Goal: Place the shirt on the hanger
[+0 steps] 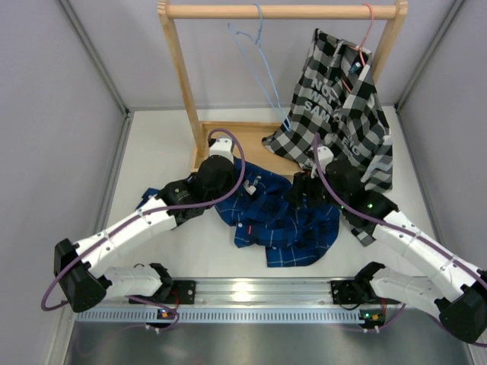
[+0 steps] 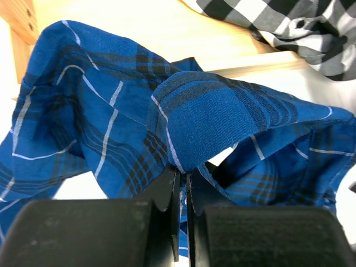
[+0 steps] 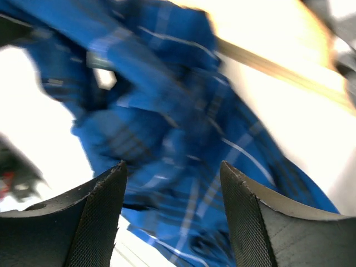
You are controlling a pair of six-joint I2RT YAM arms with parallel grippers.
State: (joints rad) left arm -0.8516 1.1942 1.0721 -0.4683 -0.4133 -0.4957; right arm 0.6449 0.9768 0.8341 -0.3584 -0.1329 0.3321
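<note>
Shirt (image 1: 285, 224) on table (image 1: 152, 156); hanger (image 1: 270, 76) behind it, seemingly on rail (image 1: 304, 11)

overhead plus close wrists (shared shirt (image 1: 283, 225))

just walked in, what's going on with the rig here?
The left gripper is shut on a raised fold of the blue plaid shirt, which lies crumpled on the table in front of the rack. The right gripper is open just over the same shirt, gripping nothing; its view is blurred. The light-blue hanger hangs bare on the wooden rail, so the shirt is not on it yet.
</note>
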